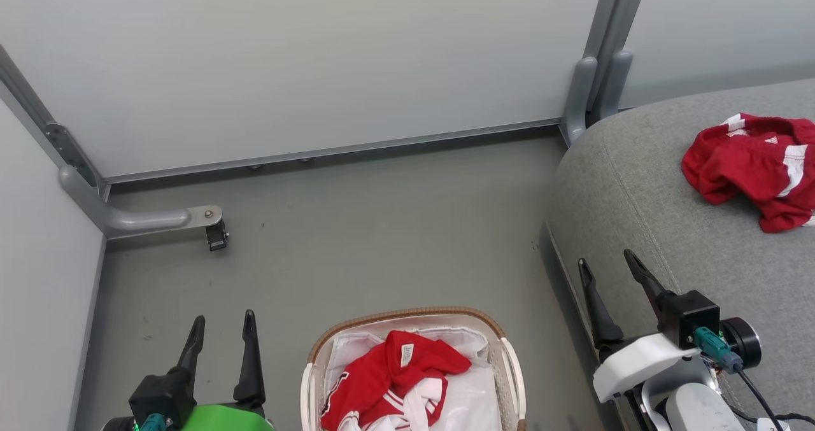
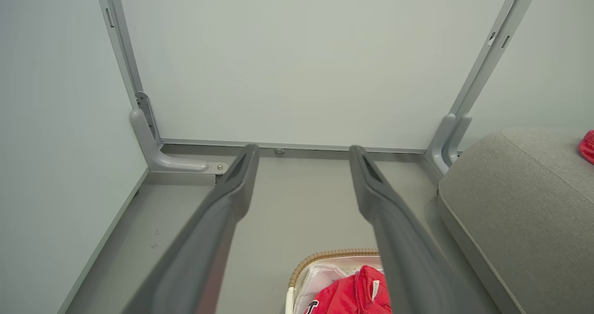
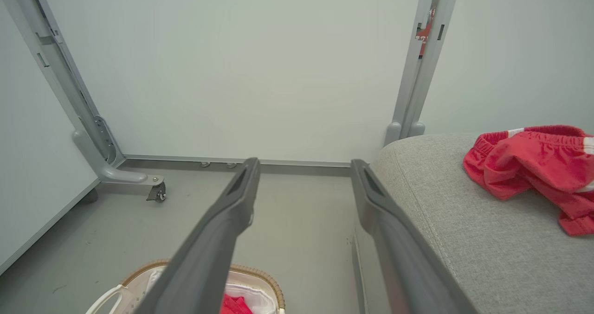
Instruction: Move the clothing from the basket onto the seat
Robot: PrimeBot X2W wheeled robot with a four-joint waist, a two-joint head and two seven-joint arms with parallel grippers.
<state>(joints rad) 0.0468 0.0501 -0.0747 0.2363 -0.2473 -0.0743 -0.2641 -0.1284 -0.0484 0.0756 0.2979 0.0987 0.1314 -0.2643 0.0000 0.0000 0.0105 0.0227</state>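
The grey seat (image 1: 637, 189) at my right carried one pair of red shorts (image 1: 748, 163). The basket (image 1: 407, 314) sat on the floor between my arms, more red clothing (image 1: 388, 380) heaped on its white liner (image 1: 471, 399). My left jaws and right jaws stood released and empty. The step in hand looked like the next pick, a reach down into the basket. Its rim and the loose liner could snag.
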